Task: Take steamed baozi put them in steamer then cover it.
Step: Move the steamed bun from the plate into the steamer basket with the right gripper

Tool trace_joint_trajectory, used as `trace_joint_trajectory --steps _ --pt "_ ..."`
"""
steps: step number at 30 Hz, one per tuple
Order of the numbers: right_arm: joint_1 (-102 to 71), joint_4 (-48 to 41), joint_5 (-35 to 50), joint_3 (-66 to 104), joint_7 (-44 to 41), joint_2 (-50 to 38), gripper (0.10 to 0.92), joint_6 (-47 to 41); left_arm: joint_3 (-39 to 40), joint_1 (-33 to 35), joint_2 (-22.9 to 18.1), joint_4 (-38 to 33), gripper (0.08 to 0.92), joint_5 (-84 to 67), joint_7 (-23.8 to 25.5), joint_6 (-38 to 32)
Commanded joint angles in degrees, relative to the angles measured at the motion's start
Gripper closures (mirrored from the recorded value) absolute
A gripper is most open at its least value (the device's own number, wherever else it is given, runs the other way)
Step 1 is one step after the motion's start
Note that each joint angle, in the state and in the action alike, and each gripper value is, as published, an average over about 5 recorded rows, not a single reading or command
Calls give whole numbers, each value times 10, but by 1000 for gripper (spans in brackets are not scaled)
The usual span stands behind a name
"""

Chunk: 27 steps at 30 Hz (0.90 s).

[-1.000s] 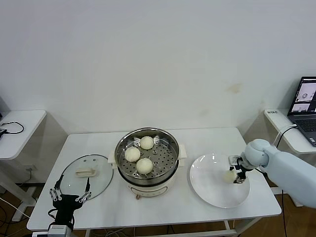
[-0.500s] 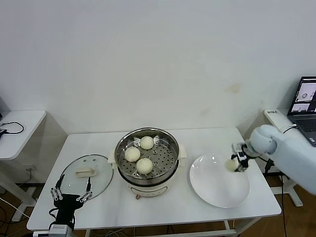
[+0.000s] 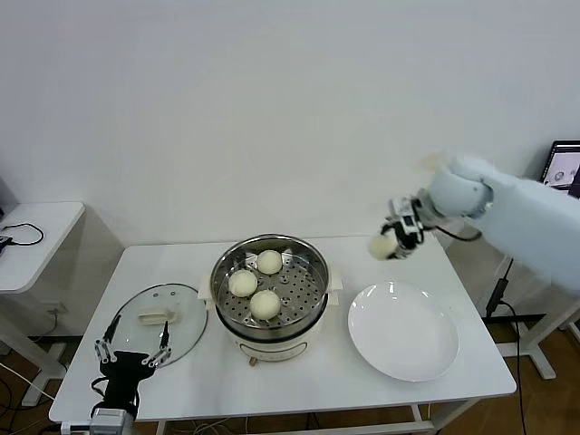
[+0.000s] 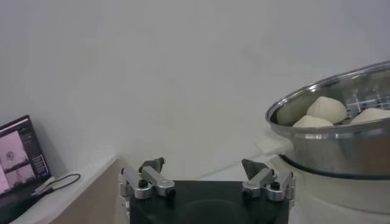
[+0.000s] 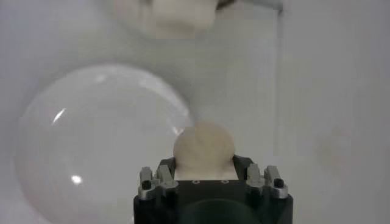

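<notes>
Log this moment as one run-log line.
right gripper: shut on fourth cream-white bun, airborne between white plate and steel steamer pot | three buns on tray | left gripper: open, parked beside glass lid

White plate (image 3: 403, 349) on white table (image 3: 299, 381), laptop (image 3: 564, 163) far right

The right arm (image 3: 517, 213) was clad in smooth, pale blue-white shells, rounded at the joint like a ball. Its pincer (image 3: 396, 237) was small and dark, with silver metal links. Close up, this right pincer (image 5: 204, 176) had a black block body, silver finger brackets with dark screws, and two tiny dots along its front edge. The left pincer (image 3: 132, 349) had thin black and silver fingers (image 3: 105, 333) on a black body. Close up, the left pincer (image 4: 205, 176) showed silver hinged knuckles with black pivot screws and dark tips.
</notes>
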Motion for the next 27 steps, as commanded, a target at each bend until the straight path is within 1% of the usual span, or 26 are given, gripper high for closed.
trace_joint_trajectory --steps 1,6,10,14,20,27 --pt "104 29 145 -86 51 130 415 -82 -1 0 -2 2 177 0 0 0" --pt "49 9 187 -79 101 174 414 -119 -5 2 -4 0 177 0 -1 0" --pt "-1 -5 194 -77 135 197 414 -143 -7 4 -6 -4 177 0 -1 0" --pt "-46 -24 187 -75 156 212 414 -151 -9 5 -8 -6 177 0 -1 0" --pt "-85 -69 157 -69 165 233 414 -151 -11 5 -10 -4 177 -1 -1 0" --pt "-92 -80 137 -69 167 231 414 -152 -11 5 -12 -6 177 0 -1 0"
